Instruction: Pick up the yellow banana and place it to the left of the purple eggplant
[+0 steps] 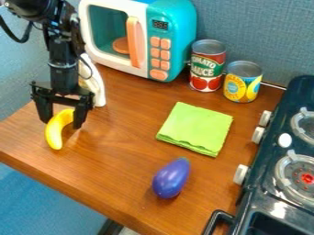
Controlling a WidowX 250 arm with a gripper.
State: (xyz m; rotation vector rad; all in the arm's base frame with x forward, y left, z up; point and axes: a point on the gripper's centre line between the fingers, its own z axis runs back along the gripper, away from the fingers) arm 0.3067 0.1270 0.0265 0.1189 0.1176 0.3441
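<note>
The claw (62, 123) stood wide, its fingers either side of the banana (55, 130) at the counter's (116, 170) left. Behind were a toy microwave (175, 25), a red can (207, 66) and a yellow can (242, 82); rightward, a green cloth (195, 128), an eggplant (171, 178) and the stove (264, 183).

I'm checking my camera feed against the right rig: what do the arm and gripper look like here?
The arm is black all over, with chunky, segmented joints and a narrower, cylindrical lower section. A thick black cable loops at its upper left, and a thinner dark one curves beside the lower section. The gripper is matte black too, with a wide crossbar.
</note>
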